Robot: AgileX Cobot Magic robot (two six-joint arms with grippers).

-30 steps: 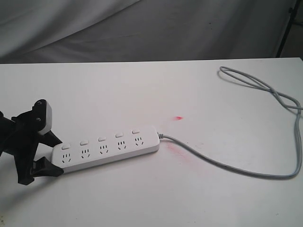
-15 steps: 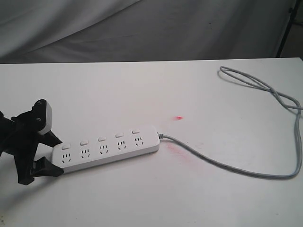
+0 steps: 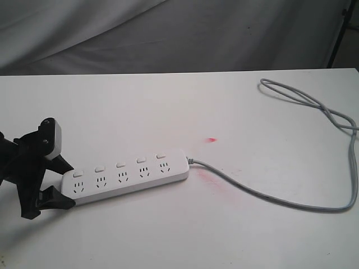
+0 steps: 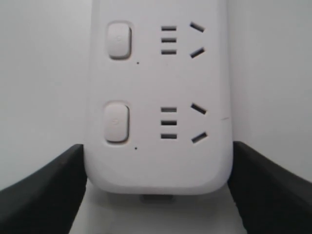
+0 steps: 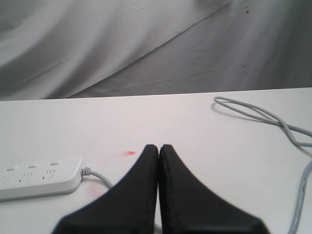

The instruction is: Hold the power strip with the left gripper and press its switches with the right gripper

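Far left of the exterior view: left gripper point(image 3: 72, 188) sat on the white table point(image 3: 168, 112). Its black fingers point(image 4: 44, 190) were narrowed onto both long sides of the near end of the power strip point(image 3: 126, 176). In the left wrist view they appeared to touch it, so the hold looked made.

The strip lay flat, angled slightly, left of table centre, with five sockets point(image 3: 121, 177) in a row. The switches point(image 3: 120, 165) sat one above each socket. I couldn't tell whether any were pressed.

Right of the strip's far end were a red smudge point(image 3: 211, 139) and a fainter pink patch. The grey cord point(image 3: 269, 199) ran off right and looped back along the table edge.

The right gripper point(image 5: 159, 146) was not in the exterior view. Its own camera showed the fingers pinched together, holding nothing, well apart from the strip and above the table.

Step, as I judged it: hold done, pressing not yet started. The next move calls for bringing the right fingertips across and down onto one switch, presumably the nearest one. It should push straight down so the strip doesn't pivot in the clamp.

Writing: none readable. There was a faint mark on each switch in the left wrist view, too soft to make out, and no brand was seen.
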